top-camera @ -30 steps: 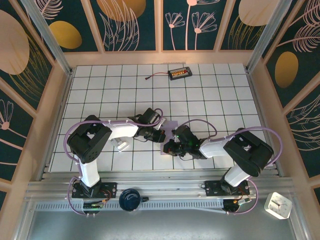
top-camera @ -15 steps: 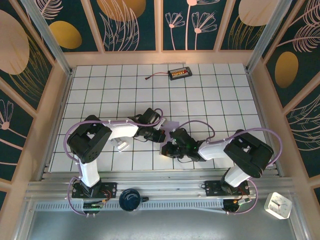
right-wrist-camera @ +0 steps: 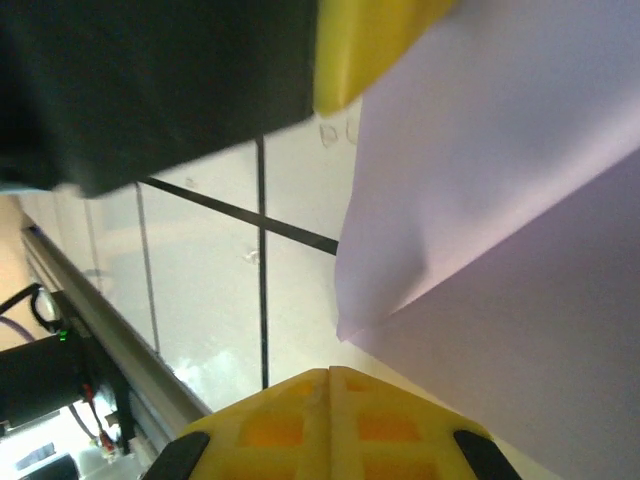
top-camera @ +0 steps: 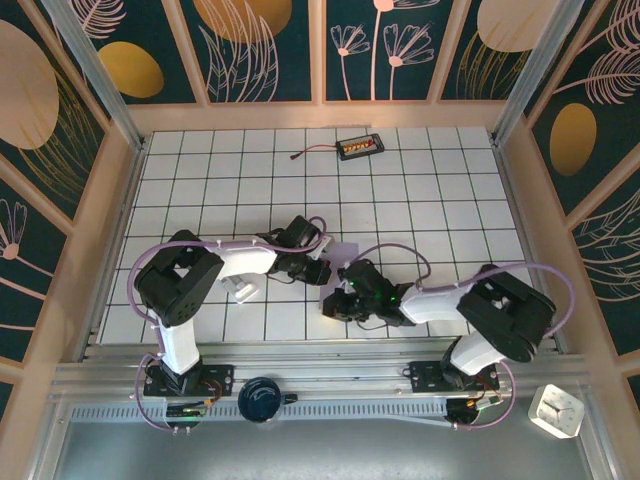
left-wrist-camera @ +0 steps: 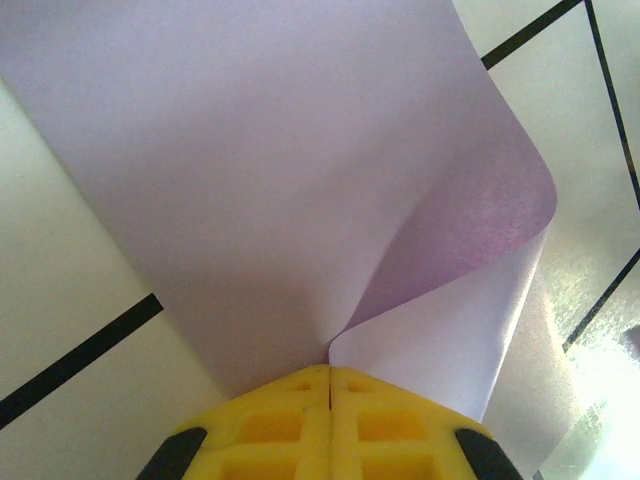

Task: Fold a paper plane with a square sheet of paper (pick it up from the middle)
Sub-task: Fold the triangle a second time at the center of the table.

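The square sheet of paper (left-wrist-camera: 250, 170) is pale lavender and curls over itself, with one flap bent back to the right. My left gripper (left-wrist-camera: 330, 372) is shut on the paper, which pinches into a fold right at the seam of its yellow fingertips. In the top view the left gripper (top-camera: 320, 270) and right gripper (top-camera: 332, 305) meet at the table's middle, with the paper (top-camera: 343, 249) partly under them. My right gripper (right-wrist-camera: 328, 372) is shut with nothing between its tips, just below a folded corner of the paper (right-wrist-camera: 480, 180). No paper plane shape shows.
A black box with orange parts (top-camera: 359, 148) and its cable lie at the back of the tiled table (top-camera: 440, 200). A small white block (top-camera: 243, 288) sits under the left arm. A dark round object (top-camera: 262, 398) rests on the front rail. Wooden walls enclose the table.
My right gripper has slid slightly toward the near edge, staying shut, and its arm has stretched out lower. The left gripper has held still on the paper.
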Motion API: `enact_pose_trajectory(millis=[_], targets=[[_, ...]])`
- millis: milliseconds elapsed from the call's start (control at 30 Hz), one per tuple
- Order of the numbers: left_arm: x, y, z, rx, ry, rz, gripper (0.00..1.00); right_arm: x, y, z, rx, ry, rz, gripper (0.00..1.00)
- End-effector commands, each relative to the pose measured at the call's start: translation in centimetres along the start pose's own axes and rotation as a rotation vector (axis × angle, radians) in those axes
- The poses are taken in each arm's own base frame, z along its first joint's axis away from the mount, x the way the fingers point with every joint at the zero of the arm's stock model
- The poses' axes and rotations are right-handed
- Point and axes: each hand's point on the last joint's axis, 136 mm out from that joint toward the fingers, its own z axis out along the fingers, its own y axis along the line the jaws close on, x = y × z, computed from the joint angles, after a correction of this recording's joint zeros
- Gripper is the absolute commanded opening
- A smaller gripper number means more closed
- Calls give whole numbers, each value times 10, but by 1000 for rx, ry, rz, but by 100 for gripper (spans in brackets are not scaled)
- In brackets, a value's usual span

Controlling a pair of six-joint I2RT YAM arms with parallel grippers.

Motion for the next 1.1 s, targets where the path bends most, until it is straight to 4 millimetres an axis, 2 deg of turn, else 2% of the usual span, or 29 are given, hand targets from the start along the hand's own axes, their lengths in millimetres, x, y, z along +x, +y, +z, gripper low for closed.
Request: enact_pose_trajectory(millis=[0,133,267,400,433,567,633,833,1067], targets=[[57,60,14,-229,177,-71,0,-13,-1,-21,-30,-60,-12,0],[56,59,16,-222,177,-74,0,-21,-25,-30,13,-98,27,0],[50,55,14,-213,167,-73,0,-26,-40,-30,54,-111,50,0],[48,52,12,-203,161,-78,0,-22,-55,-25,103,-87,77,0],[37,46,11,-188,138,-70,0,-20,-60,-24,117,-81,85,0],[25,35,7,-151,106,-73,1,-10,-75,-24,164,-56,113,0],[18,27,3,-127,83,-74,3,-7,-79,-24,175,-49,122,0],[-4,4,-10,-49,16,-72,20,0,-87,-26,197,-41,133,0],[-19,-5,-32,-56,-61,-62,36,2,-90,-26,205,-36,136,0]])
